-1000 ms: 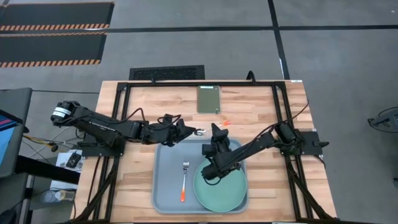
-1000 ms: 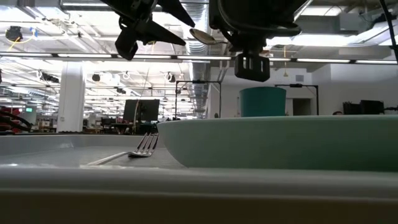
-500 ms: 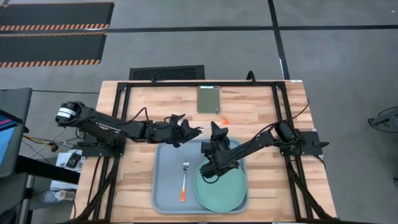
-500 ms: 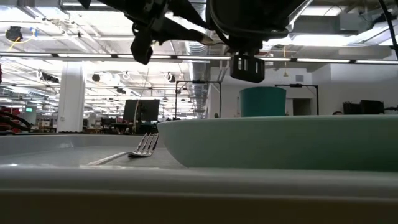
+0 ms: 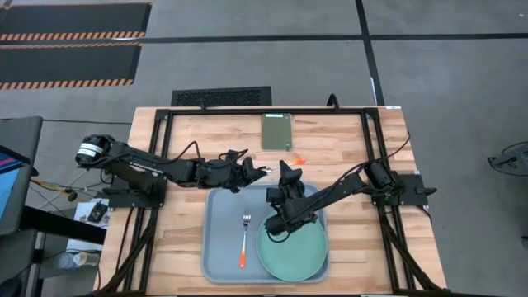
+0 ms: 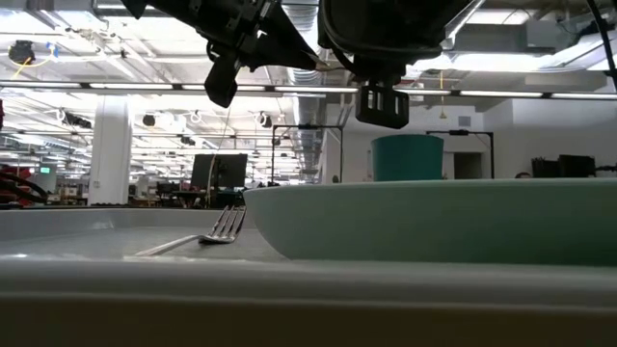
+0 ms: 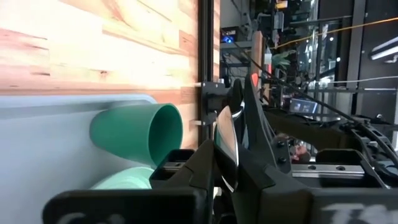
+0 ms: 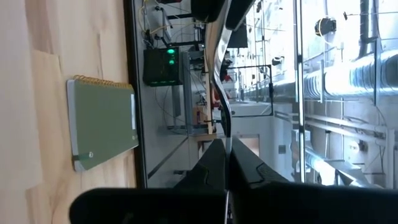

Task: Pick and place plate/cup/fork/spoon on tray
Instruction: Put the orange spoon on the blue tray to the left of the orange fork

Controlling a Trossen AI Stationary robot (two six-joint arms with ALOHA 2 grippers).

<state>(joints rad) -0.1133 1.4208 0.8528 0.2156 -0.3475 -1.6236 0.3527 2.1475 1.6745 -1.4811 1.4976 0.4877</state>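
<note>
No legible text, labels or numbers in any view. Signs in the room beyond are too small to read.

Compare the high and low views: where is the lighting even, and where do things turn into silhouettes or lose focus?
High view: even light, with the tray, fork and plate clear and only soft shadows. Low view: bright ceiling lights behind turn the left gripper and right gripper into dark silhouettes; the tray rim nearest the camera is a blurred band, while the cup stays sharp.

You see a polished metal spoon (image 7: 225, 146), a matt smooth cup (image 7: 138, 132), and a wooden table (image 5: 363, 136) with visible grain.
</note>
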